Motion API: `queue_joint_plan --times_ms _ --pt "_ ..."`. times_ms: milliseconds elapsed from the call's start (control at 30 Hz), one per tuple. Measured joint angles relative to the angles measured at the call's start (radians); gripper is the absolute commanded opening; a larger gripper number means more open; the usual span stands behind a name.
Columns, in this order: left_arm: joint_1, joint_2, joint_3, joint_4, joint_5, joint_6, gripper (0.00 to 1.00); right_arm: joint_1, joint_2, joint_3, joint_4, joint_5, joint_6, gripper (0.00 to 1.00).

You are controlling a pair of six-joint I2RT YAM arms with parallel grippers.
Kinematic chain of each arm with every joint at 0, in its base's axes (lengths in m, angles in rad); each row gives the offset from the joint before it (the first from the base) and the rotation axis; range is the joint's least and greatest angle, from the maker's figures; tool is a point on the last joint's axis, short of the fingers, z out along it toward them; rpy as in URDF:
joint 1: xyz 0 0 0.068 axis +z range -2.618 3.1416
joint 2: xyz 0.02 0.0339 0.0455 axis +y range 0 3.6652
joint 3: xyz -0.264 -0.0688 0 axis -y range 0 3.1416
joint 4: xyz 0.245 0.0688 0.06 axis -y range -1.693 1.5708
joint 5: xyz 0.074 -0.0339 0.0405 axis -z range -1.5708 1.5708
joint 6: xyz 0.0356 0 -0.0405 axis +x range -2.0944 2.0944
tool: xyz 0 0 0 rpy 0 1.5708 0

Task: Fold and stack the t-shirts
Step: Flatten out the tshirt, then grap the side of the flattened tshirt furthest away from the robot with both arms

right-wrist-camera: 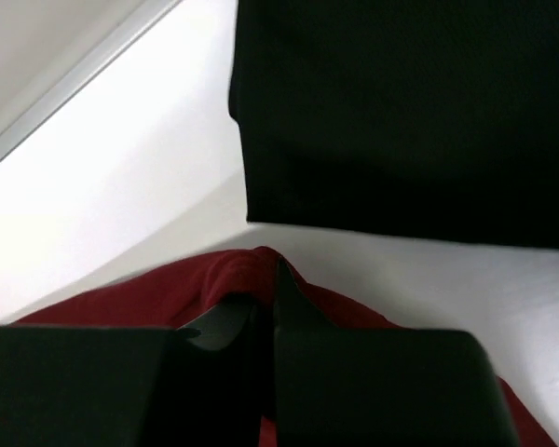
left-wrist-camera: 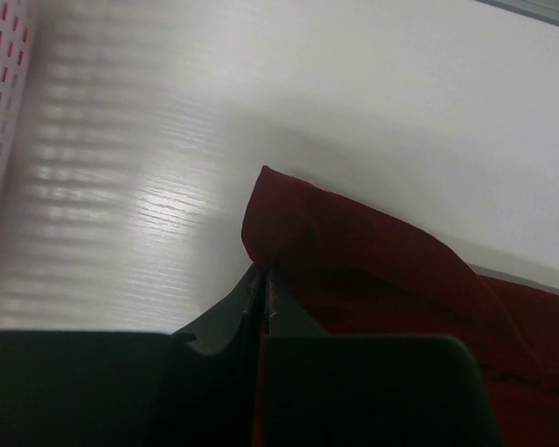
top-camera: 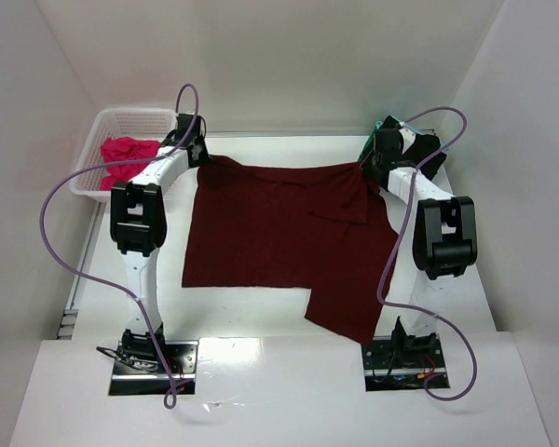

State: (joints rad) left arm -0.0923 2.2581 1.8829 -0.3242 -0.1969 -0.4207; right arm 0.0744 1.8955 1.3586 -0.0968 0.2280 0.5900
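Left end effector (left-wrist-camera: 265,279) and right end effector (right-wrist-camera: 265,300) each pinch a far corner of the maroon t-shirt (top-camera: 279,233), which lies spread on the bench (top-camera: 261,321) on their near side, unfolded. Pink t-shirt (top-camera: 126,154) waits in the basket (top-camera: 121,116) beside the left; black t-shirt (right-wrist-camera: 410,112) lies just beyond the right. Folding seems barely begun. No writing is legible.

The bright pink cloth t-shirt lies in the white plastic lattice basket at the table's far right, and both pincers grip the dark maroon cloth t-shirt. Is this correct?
No: the top external view shows the white plastic lattice basket, with the bright pink cloth t-shirt, at the far left. The left pincer and right pincer do grip the dark maroon cloth t-shirt.
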Motion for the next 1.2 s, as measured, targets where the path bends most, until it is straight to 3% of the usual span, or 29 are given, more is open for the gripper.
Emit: queue_joint_plan --times_ms 100,200,233,333,400,533,667,900,1200 --pt "0.018 0.003 0.004 -0.001 0.000 0.000 0.00 -0.006 0.041 0.058 0.003 -0.001 -0.012 0.05" --pt "0.037 0.010 0.004 -0.001 0.005 0.000 0.00 -0.016 0.090 0.113 -0.001 -0.003 -0.019 0.11" --pt "0.041 0.013 0.005 -0.002 0.007 0.000 0.00 -0.018 0.103 0.127 -0.002 -0.004 -0.020 0.21" --pt "0.053 0.045 0.041 -0.011 0.028 0.002 0.00 -0.022 0.141 0.172 -0.003 -0.007 -0.033 0.31" --pt "0.056 0.072 0.076 -0.017 0.048 0.006 0.00 -0.022 0.153 0.182 -0.004 -0.009 -0.039 0.47" --pt "0.057 0.101 0.103 -0.023 0.076 0.022 0.00 -0.024 0.160 0.185 -0.010 -0.031 -0.064 0.69" --pt "0.057 0.116 0.112 -0.034 0.099 0.031 0.00 -0.035 0.155 0.174 -0.006 -0.090 -0.088 0.85" --pt "0.057 0.132 0.137 -0.052 0.117 0.033 0.00 -0.039 0.024 -0.033 0.003 -0.224 -0.104 0.89" --pt "0.057 0.132 0.149 -0.059 0.138 0.050 0.00 -0.039 -0.051 -0.164 0.004 -0.332 -0.123 0.88"
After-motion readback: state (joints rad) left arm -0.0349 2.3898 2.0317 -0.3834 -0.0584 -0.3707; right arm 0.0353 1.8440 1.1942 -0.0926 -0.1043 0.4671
